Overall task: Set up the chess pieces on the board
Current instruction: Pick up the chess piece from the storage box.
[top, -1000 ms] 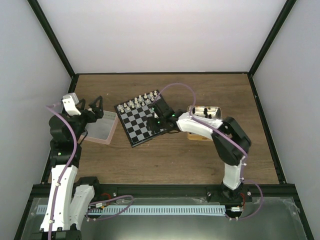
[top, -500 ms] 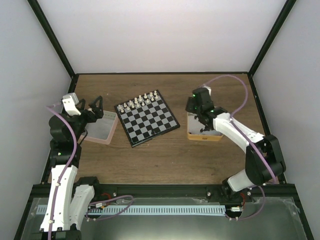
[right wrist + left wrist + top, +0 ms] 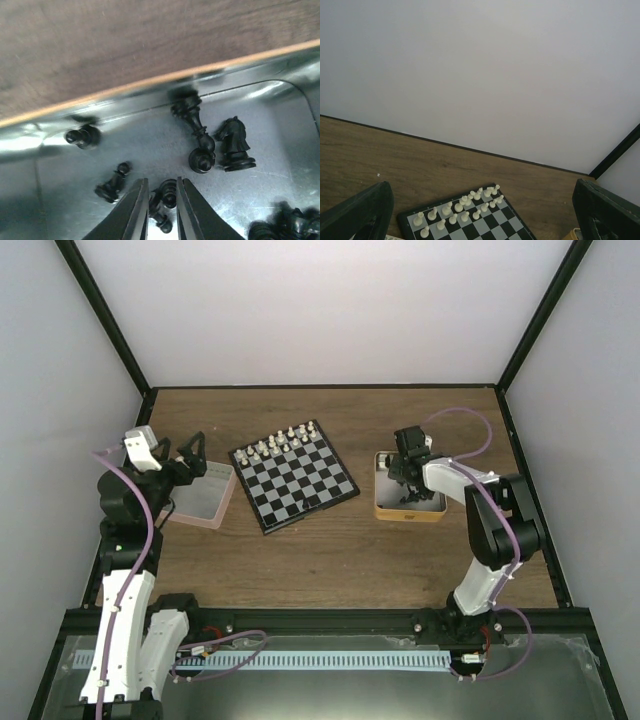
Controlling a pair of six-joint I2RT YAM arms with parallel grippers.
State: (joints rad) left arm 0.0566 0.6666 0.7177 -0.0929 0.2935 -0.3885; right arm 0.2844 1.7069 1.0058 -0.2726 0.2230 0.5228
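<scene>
- The black piece (image 3: 169, 191) sat not yet pinched between the narrowed fingers of the right hand (image 3: 160, 202). It lay among other black chess pieces (image 3: 234, 142) in the metal tin (image 3: 380, 508), to the right of the board (image 3: 294, 476) and not touching it.
- It looked light, rigid and smooth, so likely to slip or tip. A hold low on the stem, just above the base, seemed safest.
- White pieces (image 3: 282, 443) filled the board's two far rows.
- The left hand (image 3: 480, 205) hung spread wide at the left of the surface (image 3: 330, 560), holding nothing.
</scene>
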